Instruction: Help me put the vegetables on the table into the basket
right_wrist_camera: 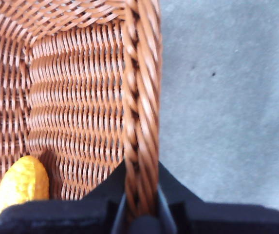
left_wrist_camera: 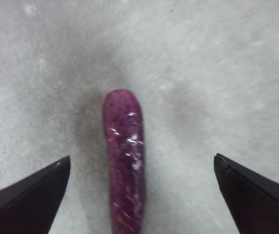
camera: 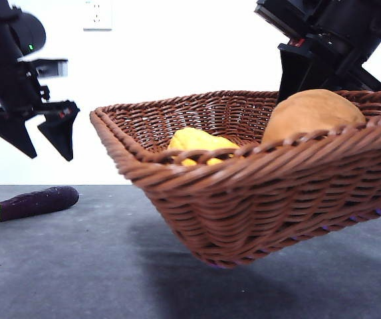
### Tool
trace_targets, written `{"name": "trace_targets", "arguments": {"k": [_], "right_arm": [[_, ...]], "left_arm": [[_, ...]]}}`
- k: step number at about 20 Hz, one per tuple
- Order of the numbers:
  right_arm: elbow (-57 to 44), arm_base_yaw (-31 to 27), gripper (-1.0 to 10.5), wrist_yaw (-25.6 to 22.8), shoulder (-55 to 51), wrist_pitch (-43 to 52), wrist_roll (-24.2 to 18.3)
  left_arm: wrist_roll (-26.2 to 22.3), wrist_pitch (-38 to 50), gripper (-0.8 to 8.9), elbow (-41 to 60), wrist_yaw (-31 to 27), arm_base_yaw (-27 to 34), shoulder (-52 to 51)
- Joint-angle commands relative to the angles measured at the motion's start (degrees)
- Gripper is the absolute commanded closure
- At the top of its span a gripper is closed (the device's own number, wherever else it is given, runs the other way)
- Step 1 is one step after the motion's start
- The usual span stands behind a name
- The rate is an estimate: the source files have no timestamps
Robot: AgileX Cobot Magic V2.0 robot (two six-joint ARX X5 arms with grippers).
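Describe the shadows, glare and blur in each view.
Front view: the tilted basket casts a dark shadow on the table; white wall overexposed. Left wrist view: soft focus, glare specks on the eggplant, open left gripper. Right wrist view: right gripper clamping the rim, blurred.

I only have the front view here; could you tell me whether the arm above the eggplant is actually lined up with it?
Observer: Yes. In the left wrist view the eggplant lies lengthwise between the open jaws of the left gripper, which hangs above it, not touching.
Operator: Thank you. And what is the arm behind the basket doing?
Observer: The right gripper is shut on the rim of the basket, one jaw inside and one outside.
Operator: Is the yellow item near those jaws?
Observer: The yellow item lies on the basket floor beside them, apart from the rim.
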State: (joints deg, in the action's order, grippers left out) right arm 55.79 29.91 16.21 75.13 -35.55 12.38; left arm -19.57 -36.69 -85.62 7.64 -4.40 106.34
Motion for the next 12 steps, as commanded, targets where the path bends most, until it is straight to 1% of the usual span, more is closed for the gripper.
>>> {"name": "trace_targets", "arguments": {"k": [1, 8, 9, 11, 12], "right_arm": [[-0.3, 0.0, 9.6, 0.0, -0.4, 1.1, -0.7], [-0.3, 0.0, 9.6, -0.2, -0.4, 2.5, -0.7], [-0.3, 0.0, 9.6, -0.2, -0.4, 2.6, -0.7], [-0.3, 0.0, 9.6, -0.2, -0.4, 2.5, -0.7], [-0.3, 0.0, 9.6, -0.2, -0.4, 2.5, -0.7]], "left_arm": [[-1.9, -1.5, 3.15, -2.6, -0.2, 0.7, 4.0], [-1.8, -2.1, 3.18, -3.9, -0.2, 0.8, 11.3], [-1.6, -2.3, 3.6, -3.9, -0.2, 0.8, 12.0], [-1.4, -2.6, 4.76, -3.9, -0.2, 0.8, 12.9], [-0.8, -2.6, 5.64, -3.9, -0.2, 0.8, 12.9]]}}
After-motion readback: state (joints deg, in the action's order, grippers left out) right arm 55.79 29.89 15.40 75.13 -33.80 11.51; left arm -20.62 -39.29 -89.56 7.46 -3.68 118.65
